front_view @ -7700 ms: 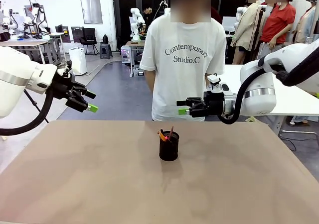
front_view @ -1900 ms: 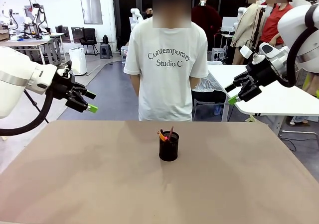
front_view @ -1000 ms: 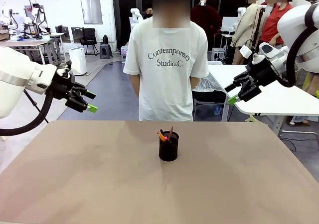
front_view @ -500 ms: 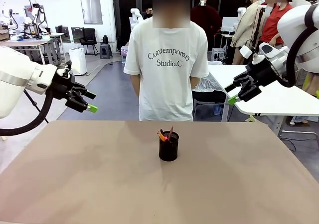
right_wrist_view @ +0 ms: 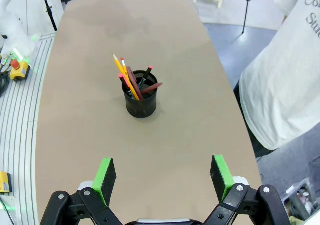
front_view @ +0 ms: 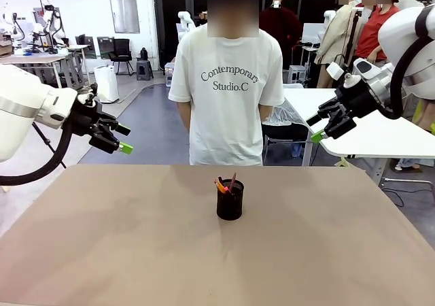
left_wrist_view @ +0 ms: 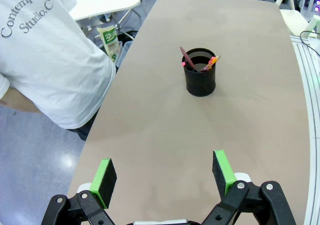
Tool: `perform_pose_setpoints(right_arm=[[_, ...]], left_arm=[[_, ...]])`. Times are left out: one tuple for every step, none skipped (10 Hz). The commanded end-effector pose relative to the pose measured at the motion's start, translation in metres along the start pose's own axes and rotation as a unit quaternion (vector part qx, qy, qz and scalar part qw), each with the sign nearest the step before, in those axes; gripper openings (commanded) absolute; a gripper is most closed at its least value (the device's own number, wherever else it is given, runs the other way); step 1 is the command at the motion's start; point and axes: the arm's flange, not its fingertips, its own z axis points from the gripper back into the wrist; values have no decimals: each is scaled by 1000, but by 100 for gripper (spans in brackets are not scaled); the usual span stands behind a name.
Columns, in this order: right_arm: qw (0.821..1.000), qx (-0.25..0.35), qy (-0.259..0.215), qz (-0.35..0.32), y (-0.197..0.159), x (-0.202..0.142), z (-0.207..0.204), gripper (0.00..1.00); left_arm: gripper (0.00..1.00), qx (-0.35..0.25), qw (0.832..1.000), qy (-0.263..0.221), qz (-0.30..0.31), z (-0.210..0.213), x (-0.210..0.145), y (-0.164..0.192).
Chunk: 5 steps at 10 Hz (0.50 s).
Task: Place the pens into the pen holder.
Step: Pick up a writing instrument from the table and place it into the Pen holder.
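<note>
Small black mesh pen holder (front_view: 230,205) stood mid-table (front_view: 102,245); reddish-brown, black red-ended and yellow pencil-like pens (right_wrist_view: 131,83) all inside. Left gripper (front_view: 117,137) and right gripper (front_view: 321,126) hung wide open, empty, well apart from it. Task looked done.

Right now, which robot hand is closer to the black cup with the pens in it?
Right, but only slightly. The left gripper hangs up off the pen holder's left; the right gripper hangs higher off its right.
</note>
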Motion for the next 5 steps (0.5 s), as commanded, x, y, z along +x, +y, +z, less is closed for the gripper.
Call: perform_pose_setpoints(right_arm=[[1000,-1,0,0,0,0,0,100],[1000,-1,0,0,0,0,0,100],[1000,-1,0,0,0,0,0,100],[1000,-1,0,0,0,0,0,100],[1000,-1,0,0,0,0,0,100]], left_arm=[[100,-5,1000,-2,0,4,0,1],[100,-5,1000,-2,0,4,0,1],[100,-5,1000,-2,0,4,0,1],[100,-5,1000,-2,0,4,0,1],[100,-5,1000,-2,0,4,0,1]])
